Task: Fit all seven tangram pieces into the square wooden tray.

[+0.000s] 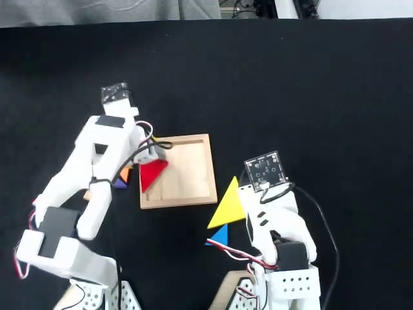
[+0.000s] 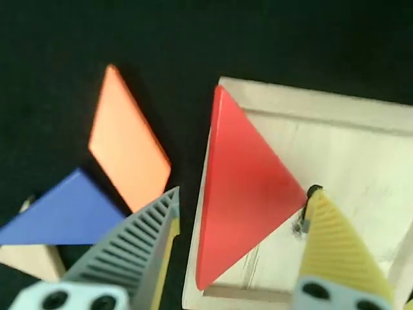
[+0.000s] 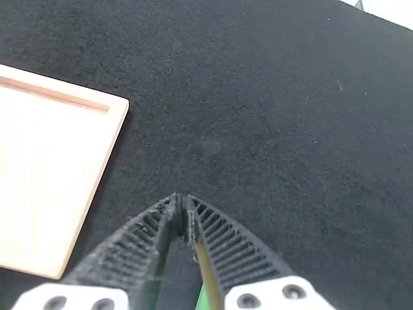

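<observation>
Jaws of the left gripper (image 2: 242,195) stand spread either side of the red triangle (image 2: 239,155), perhaps just touching it, which lies across the tray (image 2: 310,97) rim and likely needs sliding inside, while the right gripper (image 3: 182,210), pressed shut, hangs over the table (image 3: 258,97) nearby.

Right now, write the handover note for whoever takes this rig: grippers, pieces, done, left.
Left gripper: open, straddling the red triangle.
Right gripper: shut, over bare mat beside the tray.
Pieces: red triangle lies over the tray's rim, not seated. Yellow triangle and blue triangle on the mat by the right arm; orange parallelogram and violet-blue triangle by the left arm.
Done: nothing seated in the tray.
Left: fit every piece.
</observation>
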Available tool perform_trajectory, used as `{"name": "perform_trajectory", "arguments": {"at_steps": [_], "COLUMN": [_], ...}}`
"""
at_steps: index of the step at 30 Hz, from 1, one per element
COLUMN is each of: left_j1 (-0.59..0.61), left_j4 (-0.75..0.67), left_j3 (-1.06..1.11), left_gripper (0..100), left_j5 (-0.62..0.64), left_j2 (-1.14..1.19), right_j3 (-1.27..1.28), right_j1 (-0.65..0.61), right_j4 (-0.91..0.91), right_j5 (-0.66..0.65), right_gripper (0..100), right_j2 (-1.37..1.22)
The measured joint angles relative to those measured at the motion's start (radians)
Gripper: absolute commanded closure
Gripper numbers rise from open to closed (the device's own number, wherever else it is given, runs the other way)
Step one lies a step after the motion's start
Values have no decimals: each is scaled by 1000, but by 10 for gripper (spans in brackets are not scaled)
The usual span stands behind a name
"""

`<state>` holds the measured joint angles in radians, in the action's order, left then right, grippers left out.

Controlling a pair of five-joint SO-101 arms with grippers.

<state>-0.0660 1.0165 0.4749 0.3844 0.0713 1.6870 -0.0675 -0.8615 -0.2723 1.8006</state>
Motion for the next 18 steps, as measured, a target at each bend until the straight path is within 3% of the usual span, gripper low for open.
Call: {"name": "perform_trajectory", "arguments": {"at_steps": [18], "left_j1": [-109], "left_j4": [11], "left_j3": [-87], "left_gripper": [697], "left_j5": [-2], "left_j2": [107], "right_j3": [0], "right_j1": [0], "right_j4": [0], "right_j5": [0], "right_gripper": [986], "right_j2": [0]}}
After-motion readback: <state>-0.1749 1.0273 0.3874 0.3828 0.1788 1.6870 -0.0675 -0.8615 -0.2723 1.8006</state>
